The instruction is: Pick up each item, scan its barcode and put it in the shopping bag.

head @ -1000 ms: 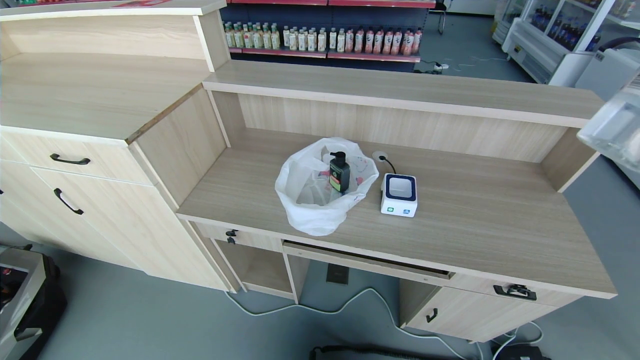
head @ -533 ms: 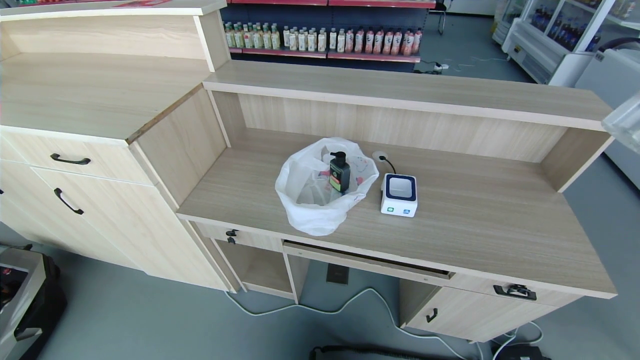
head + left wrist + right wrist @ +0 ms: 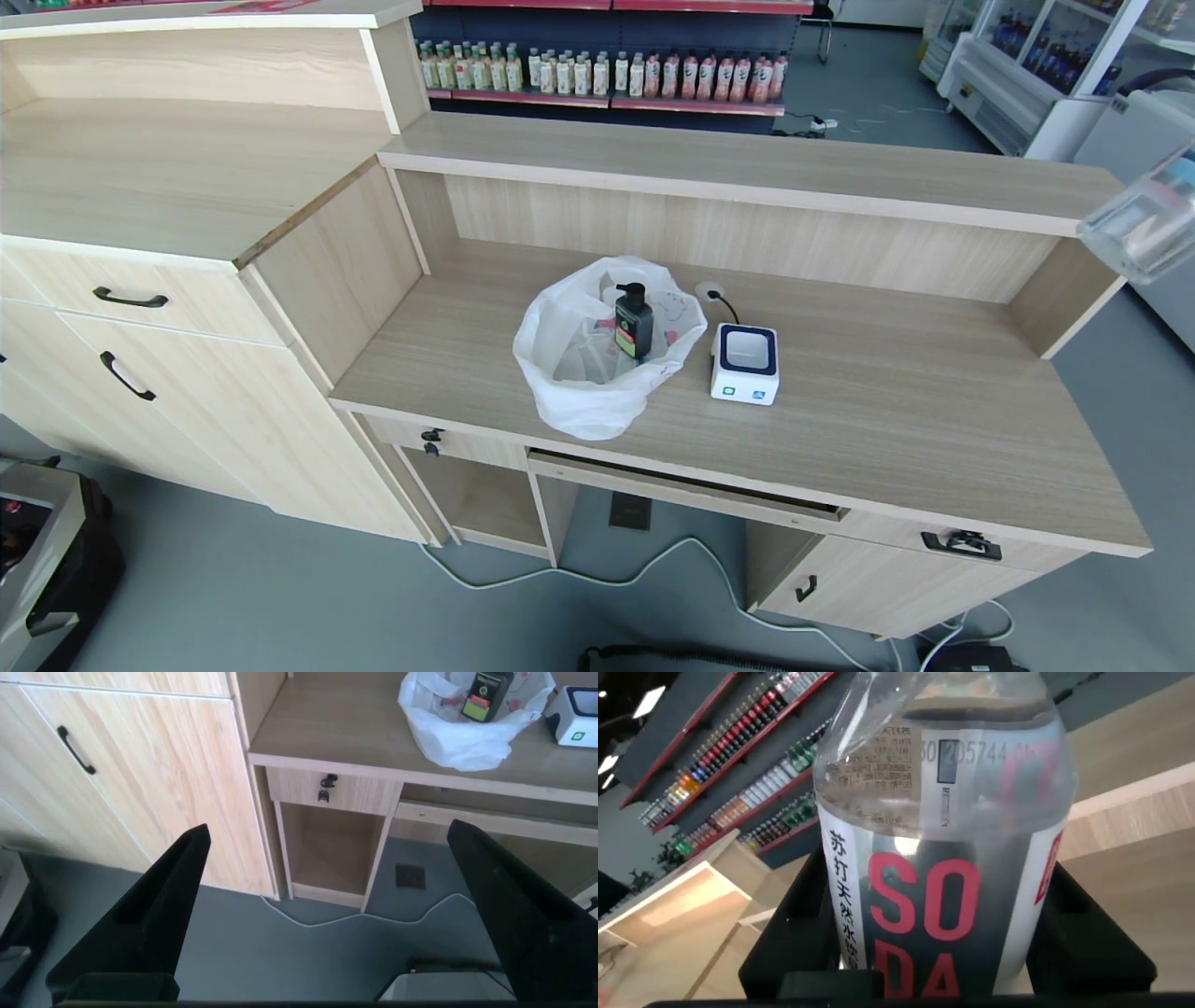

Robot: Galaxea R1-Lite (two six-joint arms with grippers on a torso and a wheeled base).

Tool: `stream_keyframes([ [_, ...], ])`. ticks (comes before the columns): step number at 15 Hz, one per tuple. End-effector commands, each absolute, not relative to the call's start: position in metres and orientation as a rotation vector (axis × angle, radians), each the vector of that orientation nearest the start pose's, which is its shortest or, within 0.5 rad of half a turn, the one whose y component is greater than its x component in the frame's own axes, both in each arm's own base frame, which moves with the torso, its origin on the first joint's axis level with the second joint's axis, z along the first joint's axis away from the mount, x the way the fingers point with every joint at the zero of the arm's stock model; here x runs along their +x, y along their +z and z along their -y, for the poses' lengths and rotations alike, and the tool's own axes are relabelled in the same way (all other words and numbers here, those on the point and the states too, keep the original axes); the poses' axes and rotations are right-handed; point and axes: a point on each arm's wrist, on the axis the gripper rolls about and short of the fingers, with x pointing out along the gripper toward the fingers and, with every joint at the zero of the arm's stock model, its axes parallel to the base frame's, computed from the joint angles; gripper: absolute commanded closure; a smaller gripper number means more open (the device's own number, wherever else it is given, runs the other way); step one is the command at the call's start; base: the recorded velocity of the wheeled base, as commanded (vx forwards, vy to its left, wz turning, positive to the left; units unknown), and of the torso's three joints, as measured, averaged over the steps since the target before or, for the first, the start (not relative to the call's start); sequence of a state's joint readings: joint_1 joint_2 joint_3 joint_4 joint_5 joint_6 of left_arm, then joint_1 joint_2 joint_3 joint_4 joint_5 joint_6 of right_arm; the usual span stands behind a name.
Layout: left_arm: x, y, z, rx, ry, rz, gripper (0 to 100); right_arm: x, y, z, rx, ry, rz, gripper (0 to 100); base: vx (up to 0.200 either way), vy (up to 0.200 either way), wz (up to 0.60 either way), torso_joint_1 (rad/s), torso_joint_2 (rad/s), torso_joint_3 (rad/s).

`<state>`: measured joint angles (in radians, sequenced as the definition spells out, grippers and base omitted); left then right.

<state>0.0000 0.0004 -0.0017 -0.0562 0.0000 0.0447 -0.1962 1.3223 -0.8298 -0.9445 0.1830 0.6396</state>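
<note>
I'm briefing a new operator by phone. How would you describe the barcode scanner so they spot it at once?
Find the light wooden checkout counter, then the crumpled white plastic shopping bag on its lower desktop. Just to the robot's right of the bag stands a small white box. Its dark blue-framed top window and black cable mark it as the scanner.

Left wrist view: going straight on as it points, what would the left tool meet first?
The left tool would likely meet the open niche under the counter's small drawer, or the floor before it; depth unclear.
</note>
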Motion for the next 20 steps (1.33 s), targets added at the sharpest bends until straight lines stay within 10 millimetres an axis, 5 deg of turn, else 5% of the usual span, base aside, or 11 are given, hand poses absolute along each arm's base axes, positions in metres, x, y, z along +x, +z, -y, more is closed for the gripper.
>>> stream_keyframes([
  [1,-0.023,0.082,0.000,0.044,0.003,0.058,0,0.215,0.313,0.034,0.552,0.141,0.394,100,0.000,0.000,0.00,0.000,0.00,0.000],
  [7,-0.023,0.082,0.000,0.044,0.001,0.058,0,0.235,0.282,0.036,0.261,0.023,0.073,100,0.000,0.000,0.00,0.000,0.00,0.000],
  [11,-0.023,0.082,0.000,0.044,0.003,0.058,0,0.246,0.278,0.038,0.168,0.013,0.055,100,0.000,0.000,0.00,0.000,0.00,0.000],
  [16,-0.023,0.082,0.000,0.044,0.001,0.058,0,0.264,0.247,0.060,-0.188,-0.111,-0.067,100,0.000,0.000,0.00,0.000,0.00,0.000],
  [20,-0.023,0.082,0.000,0.044,0.001,0.058,0,0.275,0.241,0.063,-0.242,-0.106,-0.093,100,0.000,0.000,0.00,0.000,0.00,0.000],
])
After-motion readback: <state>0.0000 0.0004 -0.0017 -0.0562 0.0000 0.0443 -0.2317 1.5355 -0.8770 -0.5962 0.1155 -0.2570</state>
